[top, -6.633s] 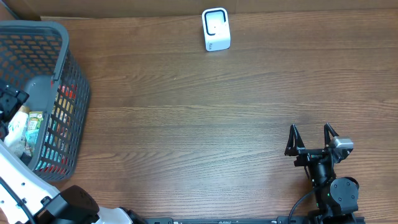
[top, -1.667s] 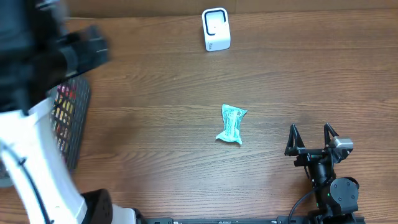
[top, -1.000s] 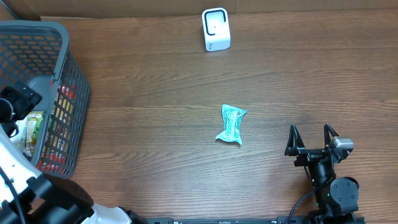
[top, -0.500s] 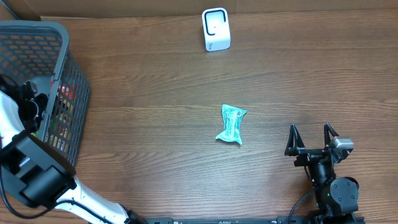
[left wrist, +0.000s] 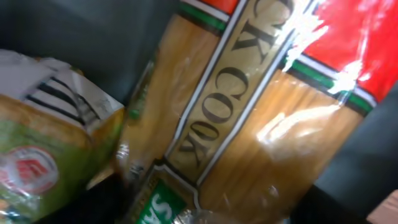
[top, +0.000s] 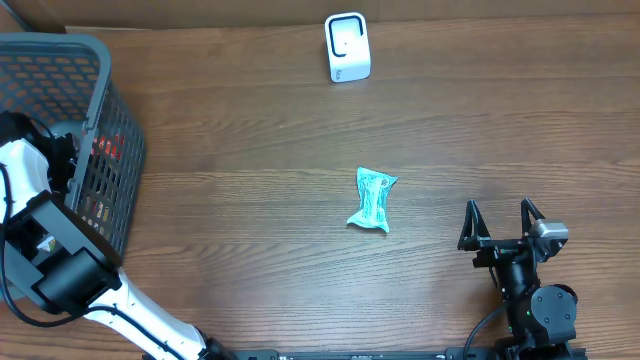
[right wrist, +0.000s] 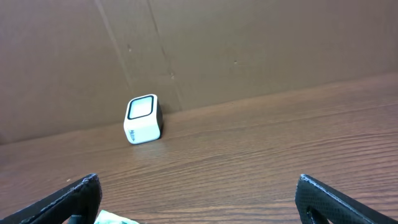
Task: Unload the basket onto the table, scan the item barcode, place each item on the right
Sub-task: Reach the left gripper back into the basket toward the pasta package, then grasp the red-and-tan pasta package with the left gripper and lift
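Note:
A teal crinkled packet (top: 372, 200) lies on the wooden table near the middle; its corner (right wrist: 111, 218) shows in the right wrist view. The white barcode scanner (top: 347, 47) stands at the far edge, also in the right wrist view (right wrist: 143, 119). My left gripper (top: 62, 160) is down inside the grey basket (top: 110, 100). Its camera is filled by a blurred pasta packet (left wrist: 249, 124) with a red and green label, beside a green-and-white carton (left wrist: 43, 149). The fingers are dark blurs at the frame's bottom. My right gripper (top: 500, 222) rests open at the front right, holding nothing.
The basket holds several packaged goods and takes up the table's left end. A brown cardboard wall (right wrist: 249, 43) runs behind the scanner. Bare wood (top: 250, 150) lies between basket, scanner and packet.
My left arm has swung back over the basket and dropped lower into it, close onto the pasta packet. The teal packet, scanner and right arm have not moved.

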